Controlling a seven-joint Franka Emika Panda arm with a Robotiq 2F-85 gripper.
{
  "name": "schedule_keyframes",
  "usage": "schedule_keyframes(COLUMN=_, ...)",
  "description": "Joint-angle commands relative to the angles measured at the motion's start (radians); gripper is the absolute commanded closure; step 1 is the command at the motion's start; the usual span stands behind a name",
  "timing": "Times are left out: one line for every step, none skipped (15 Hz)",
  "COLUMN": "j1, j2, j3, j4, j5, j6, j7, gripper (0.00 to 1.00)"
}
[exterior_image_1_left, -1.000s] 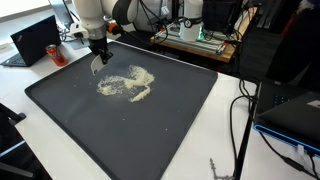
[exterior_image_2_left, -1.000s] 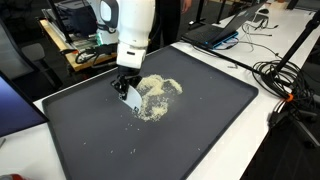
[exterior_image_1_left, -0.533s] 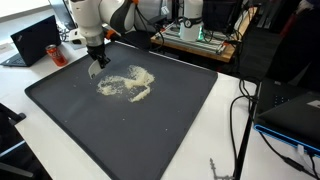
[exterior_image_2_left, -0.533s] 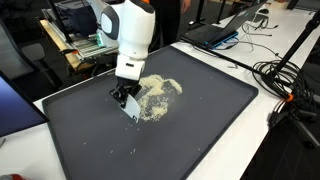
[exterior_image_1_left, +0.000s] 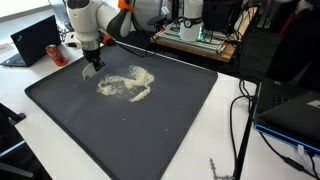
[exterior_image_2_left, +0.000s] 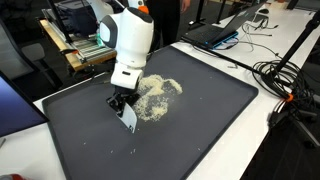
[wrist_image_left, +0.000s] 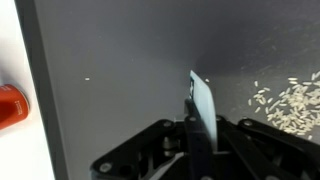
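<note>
Exterior view, tray seen lengthwise: the black Robotiq gripper (exterior_image_1_left: 91, 68) stands over the far left part of the dark rectangular rimmed tray (exterior_image_1_left: 150, 135). What it holds shows here as a thin white flat card below the fingers. The scattered pile of pale loose grains (exterior_image_1_left: 127, 84) lies on the tray near the gripper, toward the tray's middle. A red drink can (exterior_image_1_left: 55, 52) and a black open laptop (exterior_image_1_left: 30, 40) stand on the white table beyond the tray's far left edge.

Exterior view, arm seen from the front: the gripper (exterior_image_2_left: 122, 103) points down with its jaws closed on a thin white flat card (exterior_image_2_left: 129, 120). The card hangs tilted below the fingertips, its lower edge at the tray (exterior_image_2_left: 215, 125) surface. The grains (exterior_image_2_left: 155, 97) lie just beside the card, apart from it.

Wrist view: the gripper (wrist_image_left: 199, 135) clamps the card (wrist_image_left: 203, 103), which is seen nearly edge-on. The grains (wrist_image_left: 288, 100) lie to its right on the tray (wrist_image_left: 120, 60). The red can (wrist_image_left: 10, 107) shows at the left edge.
</note>
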Motion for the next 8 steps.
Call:
schedule_keyframes(j1=0.031, j2=0.053, j3=-0.034, j4=0.042, j5=-0.027, j6=0.021, j7=0.043, gripper=0.99)
schedule_keyframes(j1=0.036, j2=0.061, j3=-0.038, j4=0.046, j5=-0.027, j6=0.023, j7=0.045, gripper=0.99)
schedule_keyframes(j1=0.042, j2=0.066, j3=-0.041, j4=0.047, j5=-0.028, j6=0.024, j7=0.045, gripper=0.99)
schedule_keyframes(j1=0.039, j2=0.067, j3=-0.033, j4=0.045, j5=-0.020, j6=0.017, j7=0.033, gripper=0.99)
schedule_keyframes(j1=0.041, j2=0.063, j3=-0.032, j4=0.040, j5=-0.019, j6=0.017, j7=0.028, gripper=0.99)
schedule_keyframes(j1=0.034, j2=0.054, j3=-0.019, j4=0.028, j5=-0.011, j6=0.015, j7=0.011, gripper=0.99)
schedule_keyframes(j1=0.042, j2=0.050, j3=-0.023, j4=0.019, j5=-0.020, j6=0.015, j7=0.010, gripper=0.99)
schedule_keyframes(j1=0.036, j2=0.037, j3=-0.012, j4=0.002, j5=-0.014, j6=0.014, j7=-0.007, gripper=0.99)
